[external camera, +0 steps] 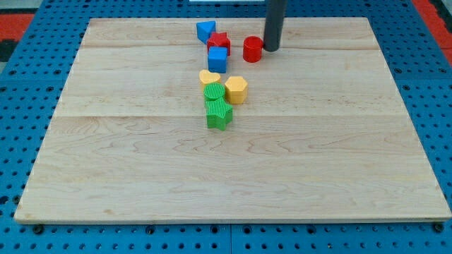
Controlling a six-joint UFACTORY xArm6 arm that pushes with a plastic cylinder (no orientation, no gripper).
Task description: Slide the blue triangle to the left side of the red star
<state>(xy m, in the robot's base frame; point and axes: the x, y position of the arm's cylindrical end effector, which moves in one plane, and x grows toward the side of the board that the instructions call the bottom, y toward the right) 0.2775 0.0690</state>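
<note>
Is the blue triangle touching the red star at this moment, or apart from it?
Touching, as far as the view shows: the blue triangle sits against the red star's upper-left edge, no gap visible. My tip is beside the red cylinder.

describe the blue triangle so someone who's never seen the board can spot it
Start at the wooden board and go to the block cluster near the view's top edge. The blue triangle is the topmost block, just up-left of the red star. Unlike the blue cube below, it is wedge-shaped; my tip is off right, beside the red cylinder.

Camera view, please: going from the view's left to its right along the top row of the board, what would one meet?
Blue triangle → red star → red cylinder → my tip, just to the right of the cylinder.
</note>
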